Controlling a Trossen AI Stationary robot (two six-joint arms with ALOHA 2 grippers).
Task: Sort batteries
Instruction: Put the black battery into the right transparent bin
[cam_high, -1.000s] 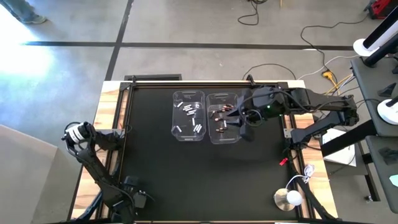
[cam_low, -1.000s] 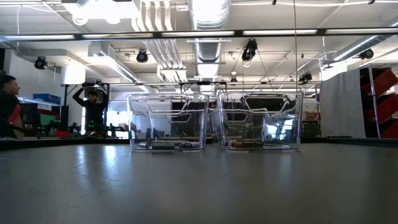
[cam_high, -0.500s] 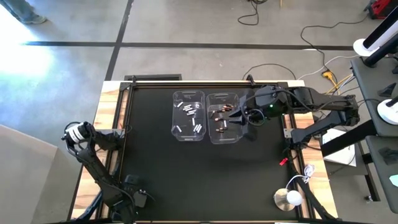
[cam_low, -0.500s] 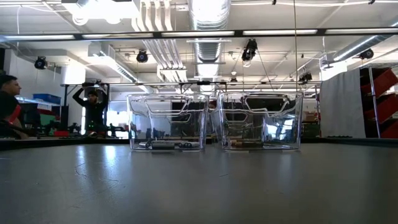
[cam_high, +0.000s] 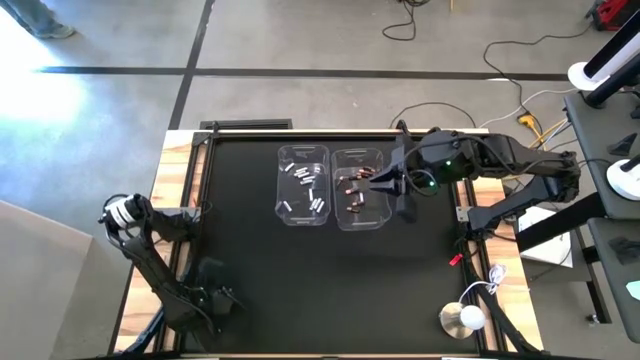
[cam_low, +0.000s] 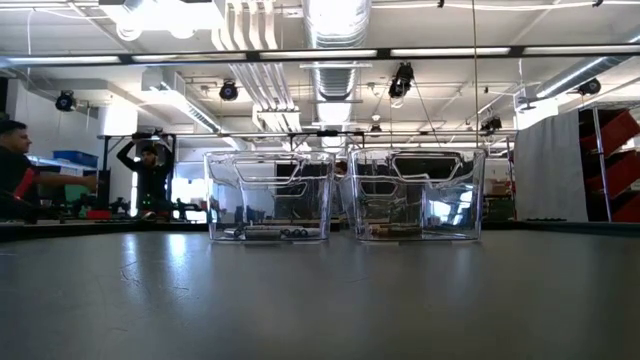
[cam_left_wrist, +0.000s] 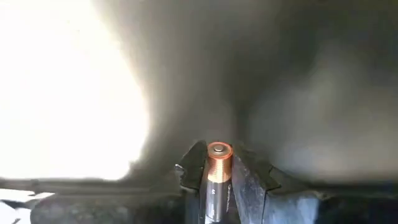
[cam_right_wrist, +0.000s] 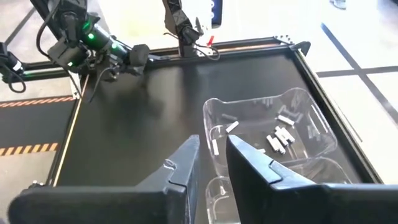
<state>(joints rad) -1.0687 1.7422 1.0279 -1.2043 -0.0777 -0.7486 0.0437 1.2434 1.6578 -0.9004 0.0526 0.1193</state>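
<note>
Left gripper (cam_high: 205, 290) sits low at the table's near-left corner, clamped on a copper-tipped battery (cam_left_wrist: 217, 167). Mid-table: left bin (cam_high: 303, 186) w/ silvery batteries (cam_high: 305, 178), right bin (cam_high: 360, 190) w/ dark copper-ended ones (cam_high: 352, 188). Right gripper (cam_high: 383, 182) hovers over the right bin's edge, fingers apart, empty. Next, likely: carry the held cell over the right bin, release low.

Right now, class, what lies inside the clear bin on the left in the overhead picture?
Inside the left bin lie several silvery-white batteries, loosely scattered. None are dark, copper-ended cells. The right gripper hovers by the other bin, covering part of it.
</note>
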